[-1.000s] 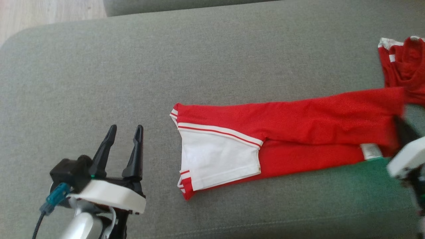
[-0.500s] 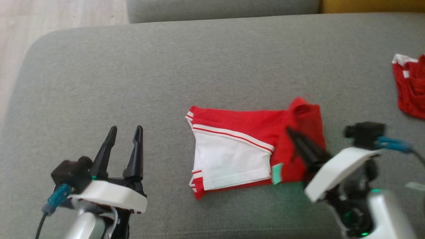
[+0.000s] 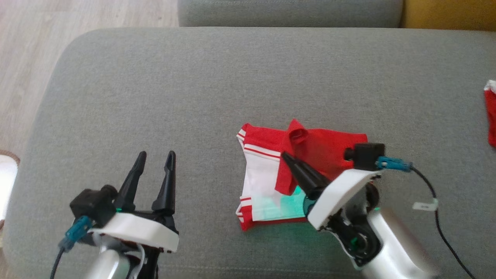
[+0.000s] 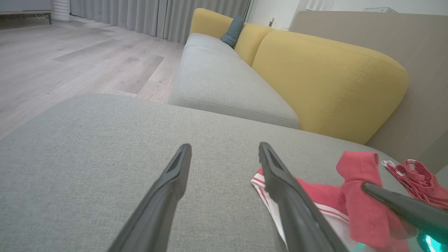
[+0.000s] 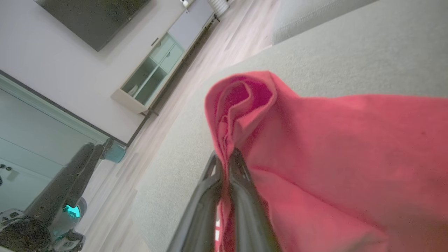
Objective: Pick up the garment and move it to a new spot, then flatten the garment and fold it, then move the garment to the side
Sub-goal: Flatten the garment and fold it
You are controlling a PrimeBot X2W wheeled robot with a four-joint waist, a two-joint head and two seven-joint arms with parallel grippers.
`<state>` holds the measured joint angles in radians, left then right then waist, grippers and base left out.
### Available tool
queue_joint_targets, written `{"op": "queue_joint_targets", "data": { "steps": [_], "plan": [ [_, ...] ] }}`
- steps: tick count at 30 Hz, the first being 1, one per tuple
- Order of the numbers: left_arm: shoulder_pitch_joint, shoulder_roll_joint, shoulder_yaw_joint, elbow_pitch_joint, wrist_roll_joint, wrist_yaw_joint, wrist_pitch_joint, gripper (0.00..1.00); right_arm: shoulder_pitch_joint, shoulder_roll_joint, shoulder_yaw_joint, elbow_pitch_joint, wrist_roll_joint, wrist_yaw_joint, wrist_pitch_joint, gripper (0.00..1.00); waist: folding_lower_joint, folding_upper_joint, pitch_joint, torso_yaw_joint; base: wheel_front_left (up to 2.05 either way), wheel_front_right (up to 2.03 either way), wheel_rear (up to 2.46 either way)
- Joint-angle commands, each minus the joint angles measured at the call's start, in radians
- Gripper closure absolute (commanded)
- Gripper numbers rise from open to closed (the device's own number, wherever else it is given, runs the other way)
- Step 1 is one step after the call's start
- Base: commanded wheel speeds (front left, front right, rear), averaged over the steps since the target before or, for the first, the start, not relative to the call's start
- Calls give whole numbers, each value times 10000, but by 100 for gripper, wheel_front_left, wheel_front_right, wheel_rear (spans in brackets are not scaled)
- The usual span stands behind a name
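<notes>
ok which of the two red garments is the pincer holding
The red and white cloth garment in the middle, pinched in the right pincer; the other red cloth garment lies apart, far right.

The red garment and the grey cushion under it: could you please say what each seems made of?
Red garment: soft matte knit, probably cotton jersey; it bunches limply in the right pincer. Grey cushion: coarse woven upholstery, matte, flecked weave.

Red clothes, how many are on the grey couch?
2. One red and white garment lies in the middle of the couch, pinched by the right gripper. Another red piece sits at the head view's right edge, partly cut off; more could lie beyond.
</notes>
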<state>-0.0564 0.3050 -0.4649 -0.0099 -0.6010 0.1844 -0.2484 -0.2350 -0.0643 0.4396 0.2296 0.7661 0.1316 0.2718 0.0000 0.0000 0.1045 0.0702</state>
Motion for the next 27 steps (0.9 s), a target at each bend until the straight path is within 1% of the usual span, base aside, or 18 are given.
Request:
{"op": "queue_joint_targets", "data": {
  "steps": [1, 2, 6, 7, 8, 9, 10, 11, 16, 19, 22, 25, 27],
  "plan": [
    [-473, 35, 335, -237, 78, -62, -115, 0, -626, 138, 478, 144, 221, -9, -271, 100, 0, 0, 13, 104, 0, 0, 0],
    [-473, 35, 335, -237, 78, -62, -115, 0, -626, 138, 478, 144, 221, -9, -271, 100, 0, 0, 13, 104, 0, 0, 0],
    [-482, 3, 299, -174, 77, -91, -117, 0, -1189, 139, 1154, 1184, 668, -9, -728, 99, 0, 0, 30, 220, 0, 0, 0],
    [-485, -4, 295, -161, 77, -95, -118, 0, -1310, 139, 1285, 1406, 805, -9, -868, 82, 0, 0, 28, 241, 0, 0, 0],
    [-487, -11, 288, -146, 78, -97, -118, 0, -1434, 139, 1415, 1617, 937, -9, -1007, 60, 0, 0, 23, 260, 0, 0, 0],
    [-491, -17, 280, -133, 79, -100, -118, 0, -1557, 139, 1576, 1809, 1062, -9, -1109, 51, 0, 0, 22, 276, 0, 0, 0],
    [-492, -22, 274, -122, 82, -104, -119, 0, -1677, 140, 1736, 1964, 1186, -9, -1229, 17, 0, 0, 19, 287, 0, 0, 0],
    [-491, -28, 266, -112, 85, -107, -119, 0, -1783, 140, 1891, 2049, 1344, -9, -1379, 0, 0, 0, 11, 298, 0, 0, 0],
    [-444, -36, 253, -76, 83, -97, -121, 0, -2204, 140, 2378, 2280, 1998, -9, -2184, 0, 0, 0, -49, 270, 0, 0, 0],
    [-383, -19, 263, -93, 100, -64, -122, 0, -2380, 140, 2364, 2362, 1892, -9, -2703, 0, 0, 0, -106, 194, 0, 0, 0],
    [-329, 16, 286, -142, 121, -39, -123, 0, -2496, 140, 1978, 2634, 1037, -9, -3409, 0, 0, 0, -168, 73, 0, 0, 0],
    [-329, 27, 304, -189, 161, -1, -124, 0, -2454, 139, 1193, 2964, -99, -9, -4118, 0, 0, 0, -207, -80, 0, 0, 0],
    [-346, 34, 318, -213, 193, 20, -125, 0, -2356, 139, 646, 3065, -835, -9, -4402, 0, 0, 0, -211, -194, 0, 0, 0]
  ]
}}
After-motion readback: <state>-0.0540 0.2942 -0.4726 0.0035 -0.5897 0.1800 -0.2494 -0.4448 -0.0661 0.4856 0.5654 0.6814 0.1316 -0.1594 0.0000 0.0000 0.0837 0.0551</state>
